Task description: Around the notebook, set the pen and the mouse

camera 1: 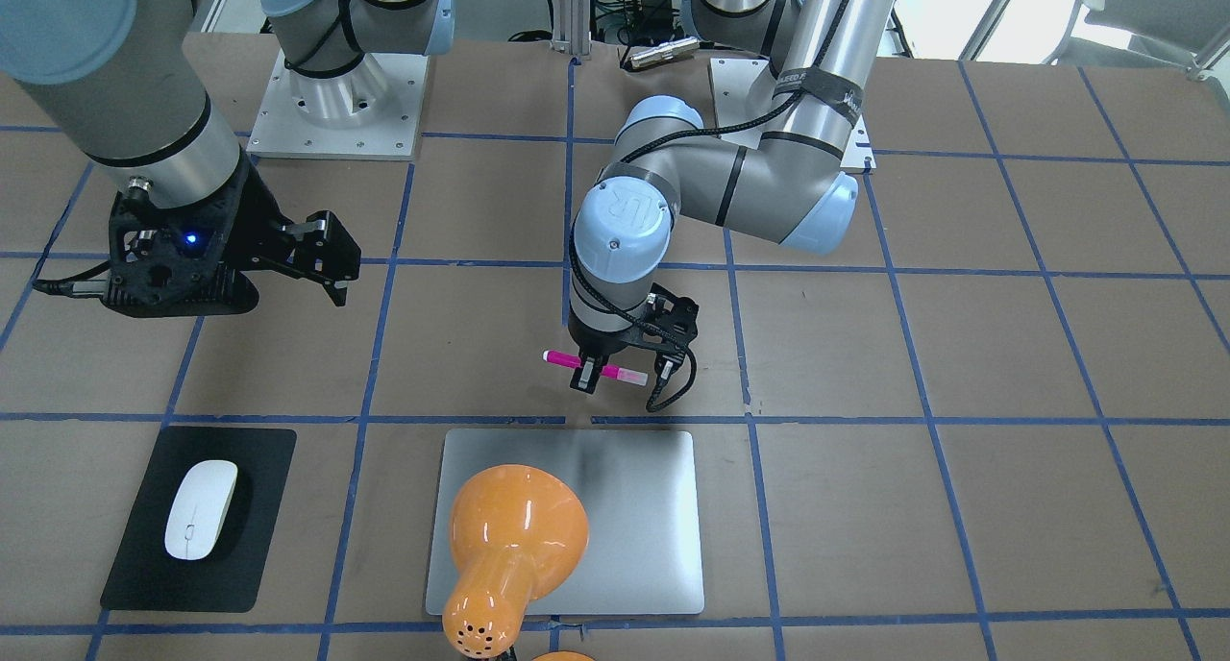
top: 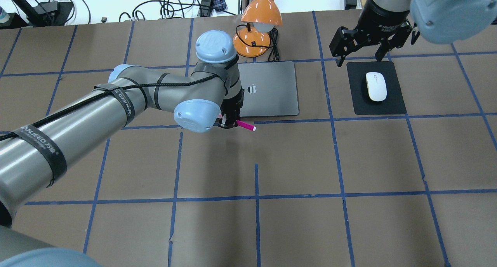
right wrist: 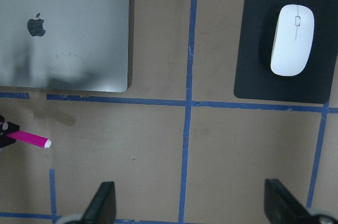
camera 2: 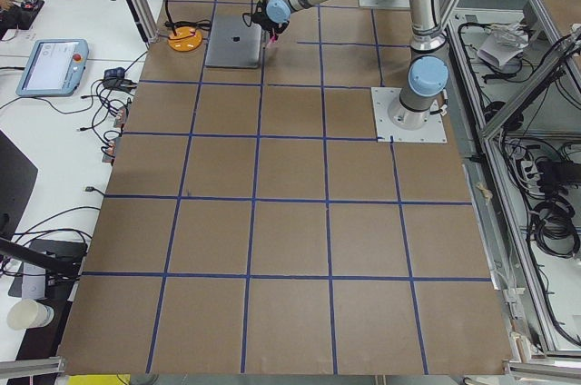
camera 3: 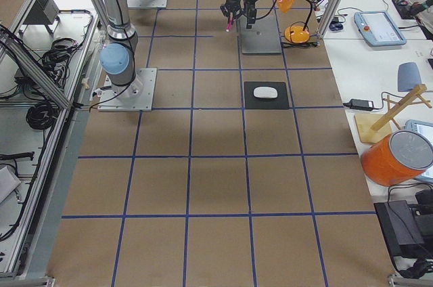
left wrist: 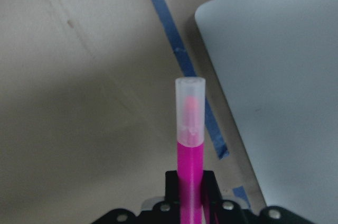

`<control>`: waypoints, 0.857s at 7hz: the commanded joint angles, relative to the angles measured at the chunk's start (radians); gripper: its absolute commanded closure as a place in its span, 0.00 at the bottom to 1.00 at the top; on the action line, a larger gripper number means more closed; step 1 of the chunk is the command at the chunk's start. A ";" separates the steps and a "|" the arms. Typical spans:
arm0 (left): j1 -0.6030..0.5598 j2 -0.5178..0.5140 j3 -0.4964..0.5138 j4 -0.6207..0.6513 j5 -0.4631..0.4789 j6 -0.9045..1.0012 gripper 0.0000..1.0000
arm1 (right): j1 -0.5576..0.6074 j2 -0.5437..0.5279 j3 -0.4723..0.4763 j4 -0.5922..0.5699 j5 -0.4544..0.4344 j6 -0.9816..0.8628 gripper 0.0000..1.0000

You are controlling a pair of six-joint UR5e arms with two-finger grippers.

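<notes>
The brown table (top: 295,162) is gridded in blue tape. From the front, a glossy orange lamp (camera 1: 514,536) covers part of the matte silver notebook (top: 271,88). From overhead, the left arm hides the notebook's near left corner. The lamp stands at the notebook's far edge. A flat black pad (top: 357,100) lies well to the right and carries the smooth oval mouse (top: 376,86). The right gripper (top: 363,53) hangs over bare table short of the pad, jaws wide apart. The left gripper (camera 1: 587,373) clamps the slim magenta pen (top: 245,125) level above the table, just beside the notebook's near left corner.
</notes>
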 commanded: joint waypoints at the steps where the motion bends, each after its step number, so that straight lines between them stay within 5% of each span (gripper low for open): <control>1: -0.028 -0.006 -0.017 0.005 -0.005 -0.101 1.00 | 0.006 0.016 -0.007 0.010 0.002 0.019 0.00; 6: -0.028 -0.046 -0.016 0.021 -0.056 -0.137 1.00 | 0.006 0.013 0.003 0.014 -0.060 0.001 0.00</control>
